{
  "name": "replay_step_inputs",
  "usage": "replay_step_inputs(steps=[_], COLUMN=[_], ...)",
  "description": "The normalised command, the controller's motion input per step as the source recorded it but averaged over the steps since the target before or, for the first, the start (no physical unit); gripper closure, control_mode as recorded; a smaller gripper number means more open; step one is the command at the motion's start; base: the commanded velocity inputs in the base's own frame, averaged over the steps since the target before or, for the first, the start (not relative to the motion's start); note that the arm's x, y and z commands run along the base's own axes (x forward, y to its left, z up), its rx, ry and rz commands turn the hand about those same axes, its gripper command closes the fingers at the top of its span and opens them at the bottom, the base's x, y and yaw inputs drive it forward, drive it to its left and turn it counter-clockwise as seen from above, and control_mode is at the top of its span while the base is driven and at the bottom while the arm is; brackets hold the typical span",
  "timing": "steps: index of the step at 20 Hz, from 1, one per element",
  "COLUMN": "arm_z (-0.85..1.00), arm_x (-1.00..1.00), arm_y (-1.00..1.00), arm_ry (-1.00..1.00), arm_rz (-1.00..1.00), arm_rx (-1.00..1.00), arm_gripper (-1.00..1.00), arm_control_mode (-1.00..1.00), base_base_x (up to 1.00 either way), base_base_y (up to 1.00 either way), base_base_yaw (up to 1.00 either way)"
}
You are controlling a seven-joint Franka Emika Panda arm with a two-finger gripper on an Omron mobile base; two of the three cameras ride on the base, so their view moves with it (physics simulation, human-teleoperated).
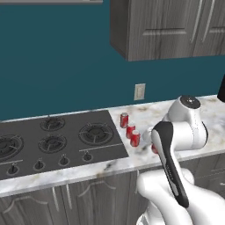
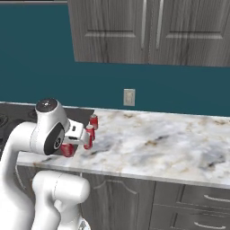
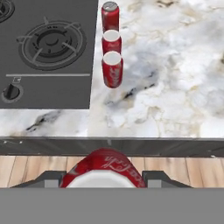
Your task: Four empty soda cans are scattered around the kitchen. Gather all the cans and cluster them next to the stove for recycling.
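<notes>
Three red soda cans stand in a row on the marble counter just right of the stove (image 1: 57, 138) (image 3: 43, 52): the far one (image 1: 124, 119) (image 3: 110, 15), the middle one (image 1: 130, 130) (image 3: 112, 41) and the near one (image 1: 135, 138) (image 3: 113, 69). My gripper (image 3: 105, 178) (image 2: 69, 146) is shut on a fourth soda can (image 3: 105, 168) (image 2: 66, 152) (image 1: 154, 149). It hangs over the counter's front edge, nearer than the row. In the left base view my own arm hides most of the held can.
The marble counter (image 2: 157, 139) runs wide to the right of the cans. A wall outlet (image 1: 139, 92) sits behind them. Grey upper cabinets (image 1: 167, 26) hang overhead. Nothing stands at the counter's far right. Wooden floor (image 3: 26, 168) lies below the counter's edge.
</notes>
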Motion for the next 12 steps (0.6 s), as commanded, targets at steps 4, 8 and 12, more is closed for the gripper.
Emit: replay_step_inputs(steps=[4,8,12], arm_z=[-0.07,-0.14,-0.25], arm_x=[0.0,0.01,0.05], arm_y=[0.14,0.08,0.0], arm_ry=[0.0,0.0,0.01], arm_rz=[-0.06,-0.04,0.0], arm_rx=[0.0,0.0,0.0], arm_gripper=[1.0,1.0,1.0], arm_control_mode=[-1.0,-1.0,-1.0], base_base_x=[0.0,0.0,0.0], base_base_y=[0.0,0.0,0.0], base_base_yaw=[0.0,0.0,0.0])
